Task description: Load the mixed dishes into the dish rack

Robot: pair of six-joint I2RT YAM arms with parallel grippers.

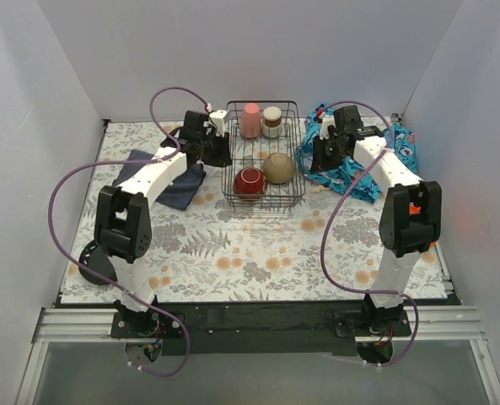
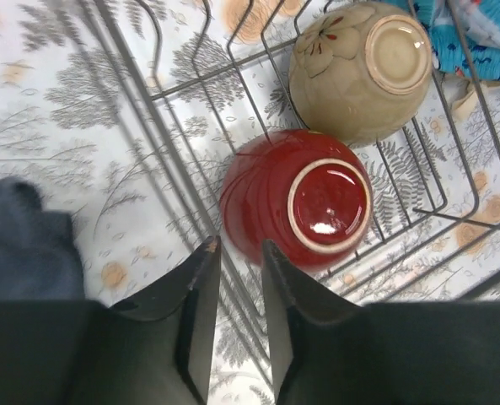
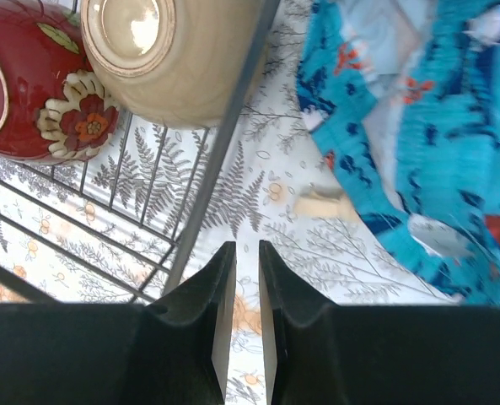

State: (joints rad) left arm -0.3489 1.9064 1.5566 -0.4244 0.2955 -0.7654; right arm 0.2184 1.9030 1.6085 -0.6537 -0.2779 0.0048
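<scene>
Left wrist: flower-painted tan bowl (image 2: 359,76)

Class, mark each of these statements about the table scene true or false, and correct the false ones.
1. The tan bowl and the dark red bowl both lie upside down in the dish rack. True.
2. The pink cup stands on the table outside the rack. False: it is inside the rack, at the far end beside the other cup.
3. The navy cloth lies left of the rack. True.
4. The blue patterned cloth is in the rack. False: it lies on the table to the rack's right.
</scene>
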